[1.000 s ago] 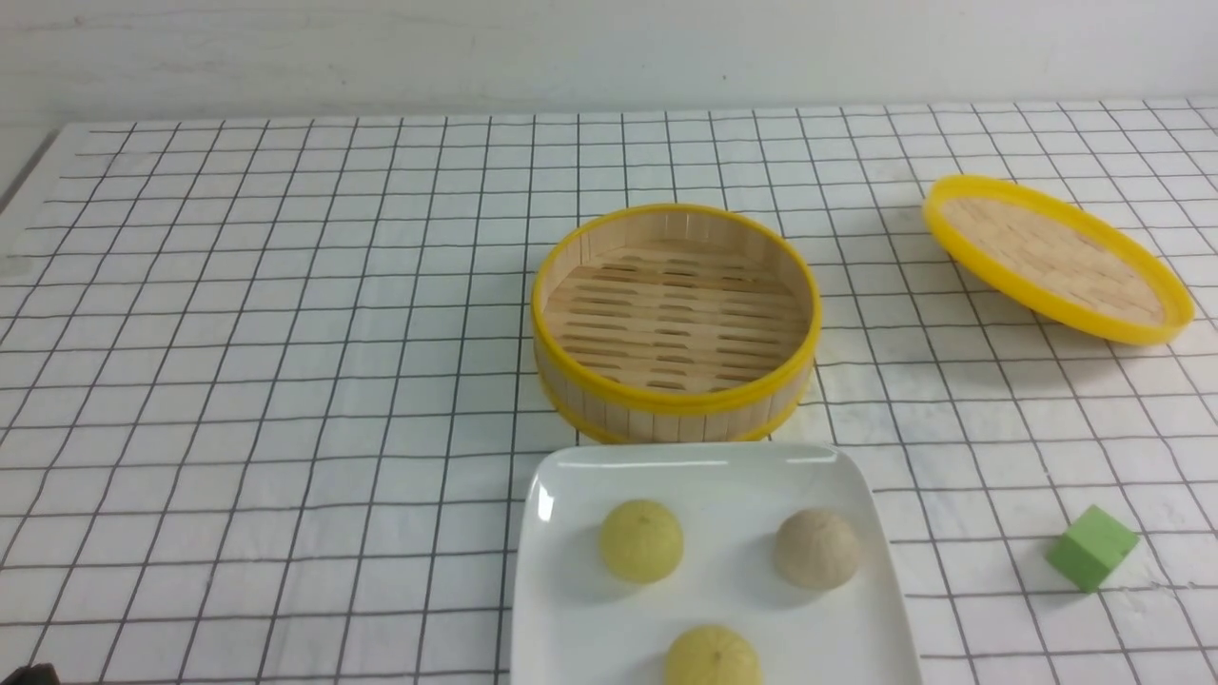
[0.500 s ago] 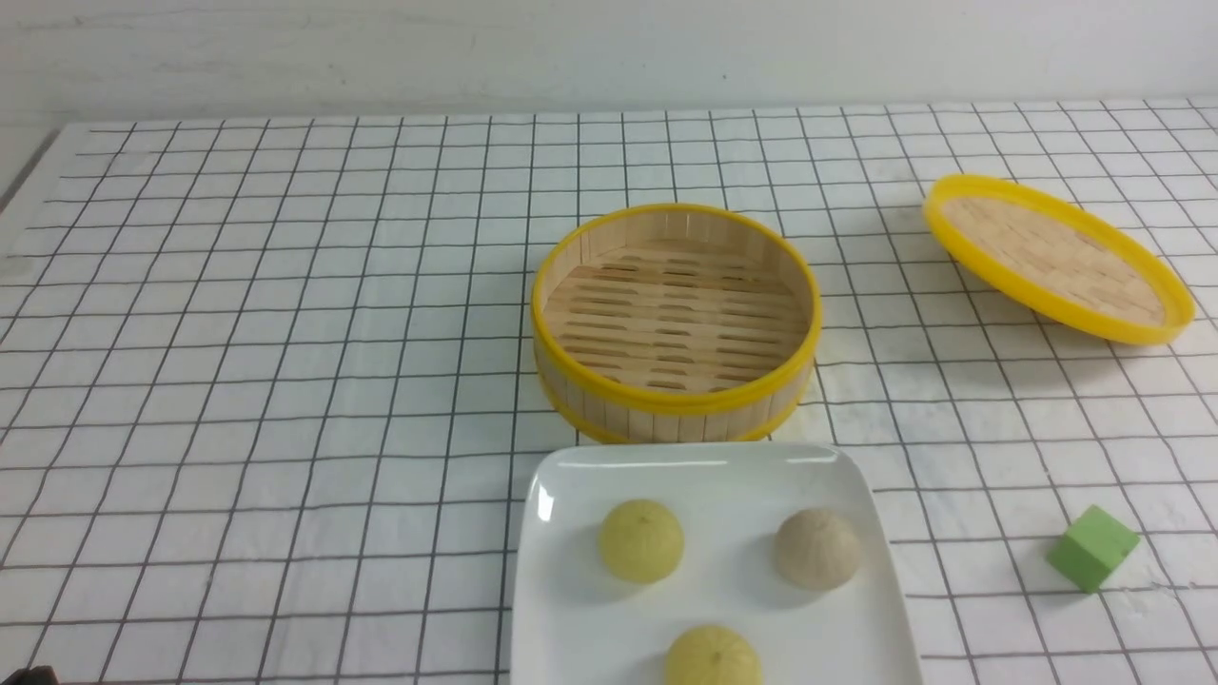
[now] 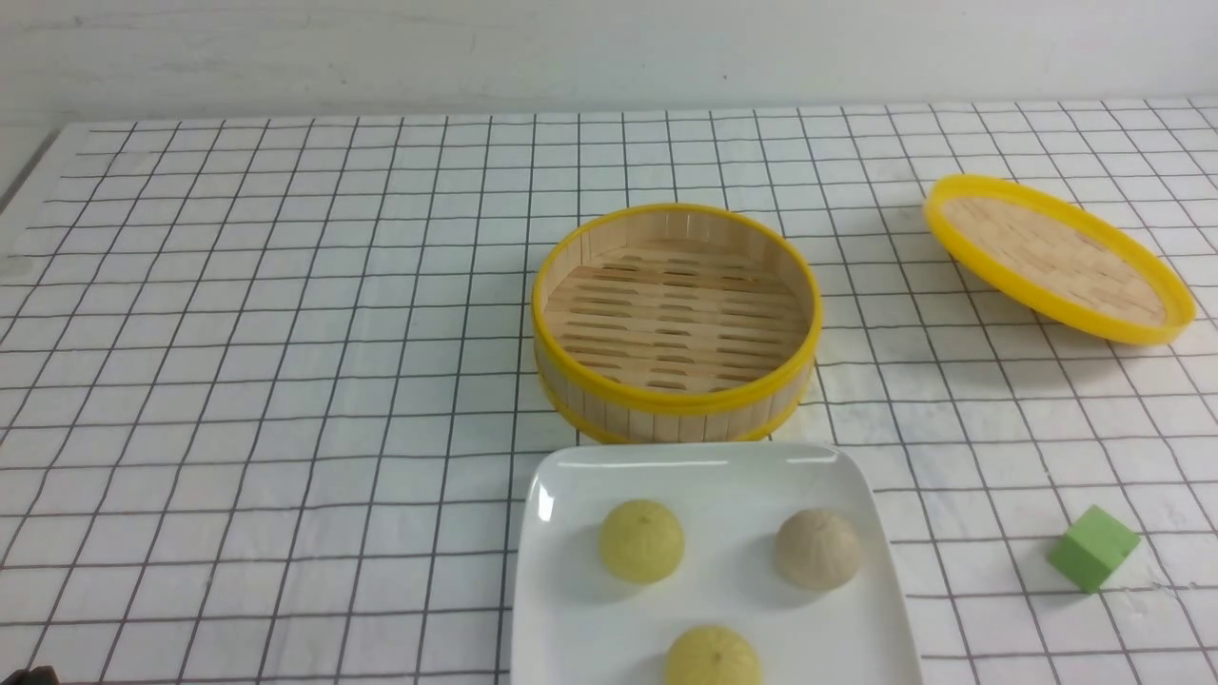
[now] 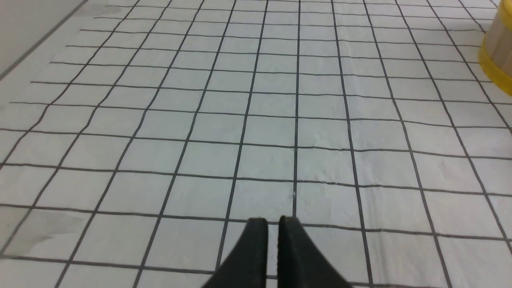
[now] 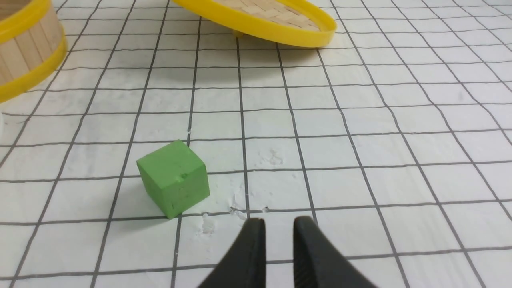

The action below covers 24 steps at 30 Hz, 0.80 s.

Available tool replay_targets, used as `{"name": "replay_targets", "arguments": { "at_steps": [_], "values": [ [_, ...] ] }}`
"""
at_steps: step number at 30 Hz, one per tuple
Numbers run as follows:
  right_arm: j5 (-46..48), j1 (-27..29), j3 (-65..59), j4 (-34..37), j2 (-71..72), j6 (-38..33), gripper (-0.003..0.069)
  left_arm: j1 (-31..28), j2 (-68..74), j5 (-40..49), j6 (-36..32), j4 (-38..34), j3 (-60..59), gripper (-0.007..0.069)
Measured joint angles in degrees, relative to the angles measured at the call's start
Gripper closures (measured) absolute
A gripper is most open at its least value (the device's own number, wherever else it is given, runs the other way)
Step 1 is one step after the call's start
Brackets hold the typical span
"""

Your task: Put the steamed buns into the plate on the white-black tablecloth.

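Front view: three steamed buns [image 3: 641, 541] sit on the plate [image 3: 561, 609] on the white-black tablecloth [image 3: 285, 333], just before the bare steamer basket [image 3: 676, 323].

Left wrist view: the left gripper [image 4: 273, 224] hangs over cloth, jaws narrowly parted, holding nothing.

Right wrist view: the right gripper [image 5: 279, 225], slightly parted and holding nothing, hovers near a green cube [image 5: 174, 178].

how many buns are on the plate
3, all on the plate: a yellow bun at its left, a beige bun at its right, and a second yellow bun nearest the robot, cut off by the frame edge.
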<state>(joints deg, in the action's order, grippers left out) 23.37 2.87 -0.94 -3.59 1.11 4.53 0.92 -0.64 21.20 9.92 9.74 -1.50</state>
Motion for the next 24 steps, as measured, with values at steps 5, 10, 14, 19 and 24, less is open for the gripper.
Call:
{"name": "replay_targets", "arguments": {
  "at_steps": [5,10,14,19,24],
  "values": [
    [0.0,0.0,0.0,0.0,0.0,0.0,0.0521,0.0,0.0,0.0,0.0,0.0,0.0,0.0552],
    [0.0,0.0,0.0,0.0,0.0,0.0,0.0521,0.0,0.0,0.0,0.0,0.0,0.0,0.0547],
    [0.0,0.0,0.0,0.0,0.0,0.0,0.0517,0.0,0.0,0.0,0.0,0.0,0.0,0.054],
    [0.0,0.0,0.0,0.0,0.0,0.0,0.051,0.0,0.0,0.0,0.0,0.0,0.0,0.0536],
    [0.0,0.0,0.0,0.0,0.0,0.0,0.0505,0.0,0.0,0.0,0.0,0.0,0.0,0.0534]
  ]
}}
